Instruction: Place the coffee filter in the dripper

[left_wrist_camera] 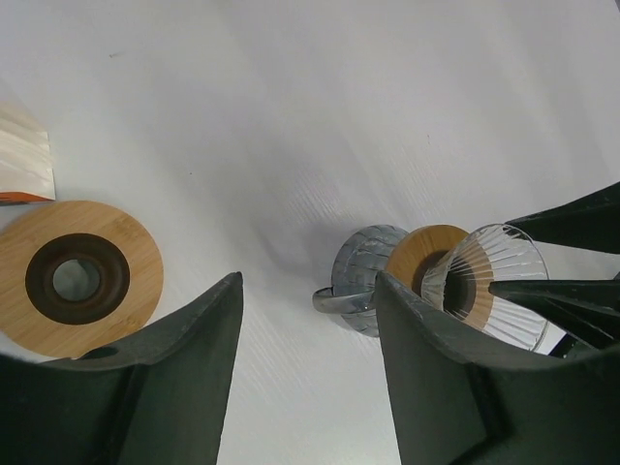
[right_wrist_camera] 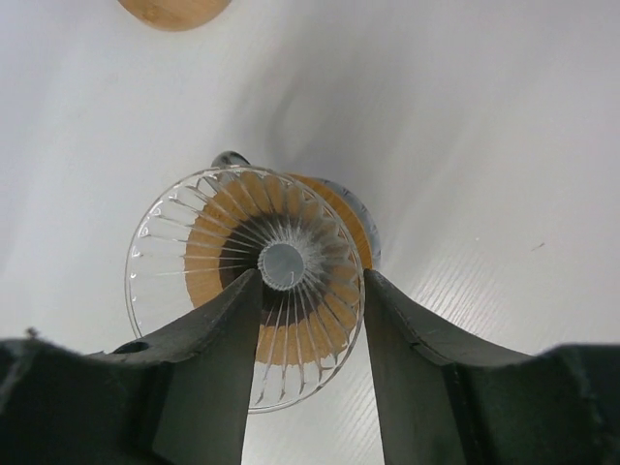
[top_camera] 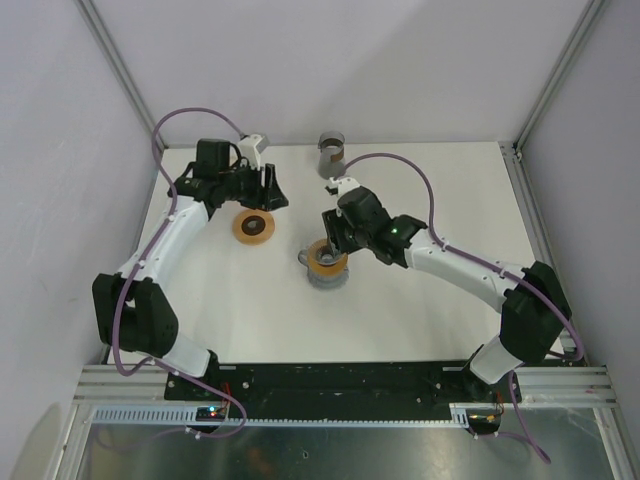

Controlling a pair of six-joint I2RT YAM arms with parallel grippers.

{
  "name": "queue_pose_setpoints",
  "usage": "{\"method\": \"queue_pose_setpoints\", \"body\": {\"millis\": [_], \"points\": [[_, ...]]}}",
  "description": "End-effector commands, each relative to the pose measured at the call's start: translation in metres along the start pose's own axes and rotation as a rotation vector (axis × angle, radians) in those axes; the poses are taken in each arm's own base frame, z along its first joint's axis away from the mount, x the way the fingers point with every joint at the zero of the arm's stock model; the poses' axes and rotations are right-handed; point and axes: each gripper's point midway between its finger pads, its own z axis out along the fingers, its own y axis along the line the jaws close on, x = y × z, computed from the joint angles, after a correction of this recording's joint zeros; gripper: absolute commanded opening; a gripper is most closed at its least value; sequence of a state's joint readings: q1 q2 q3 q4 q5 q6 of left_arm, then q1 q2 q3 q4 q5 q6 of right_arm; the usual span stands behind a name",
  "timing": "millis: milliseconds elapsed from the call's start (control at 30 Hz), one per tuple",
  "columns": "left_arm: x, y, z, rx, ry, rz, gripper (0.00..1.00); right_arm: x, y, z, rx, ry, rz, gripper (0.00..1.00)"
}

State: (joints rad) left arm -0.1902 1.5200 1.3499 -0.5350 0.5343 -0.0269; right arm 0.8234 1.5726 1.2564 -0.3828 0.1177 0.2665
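Note:
My right gripper (top_camera: 328, 240) (right_wrist_camera: 310, 276) is letting go of a clear ribbed glass dripper cone (right_wrist_camera: 194, 281) (left_wrist_camera: 489, 281). The cone sits in a wooden ring (top_camera: 325, 258) (left_wrist_camera: 421, 254) that rests on a grey ribbed cup (top_camera: 325, 275) (left_wrist_camera: 366, 271) at mid table. My left gripper (top_camera: 272, 197) (left_wrist_camera: 308, 281) is open and empty, above the table to the left of the cup. No coffee filter shows clearly. A grey holder (top_camera: 331, 152) with something brown in it stands at the back of the table.
A second wooden ring (top_camera: 253, 227) (left_wrist_camera: 77, 279) lies flat on the table under my left gripper, and its edge shows in the right wrist view (right_wrist_camera: 174, 10). A pale object with an orange edge (left_wrist_camera: 24, 160) shows at the left edge of the left wrist view.

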Motion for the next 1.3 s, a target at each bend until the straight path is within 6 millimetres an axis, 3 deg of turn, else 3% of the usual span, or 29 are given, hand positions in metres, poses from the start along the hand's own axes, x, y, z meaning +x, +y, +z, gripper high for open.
{"method": "queue_pose_setpoints", "body": {"millis": [0,333,533,933,1267], "points": [[-0.012,0.001,-0.011,-0.006,-0.043,0.006,0.62,-0.027,0.005,-0.008,0.006,-0.054,-0.03,0.52],[-0.032,0.073,-0.023,-0.229,-0.103,-0.071,0.69,-0.058,-0.005,-0.048,0.067,-0.141,-0.067,0.59],[-0.038,0.12,-0.02,-0.361,-0.136,-0.174,0.67,-0.056,-0.026,-0.067,0.149,-0.142,-0.088,0.6],[-0.059,0.194,-0.009,-0.562,-0.214,-0.291,0.77,-0.027,-0.061,-0.057,0.178,-0.086,-0.065,0.6],[-0.046,0.23,0.016,-0.606,-0.165,-0.311,0.58,-0.018,-0.069,-0.05,0.186,-0.061,-0.059,0.6]]}}
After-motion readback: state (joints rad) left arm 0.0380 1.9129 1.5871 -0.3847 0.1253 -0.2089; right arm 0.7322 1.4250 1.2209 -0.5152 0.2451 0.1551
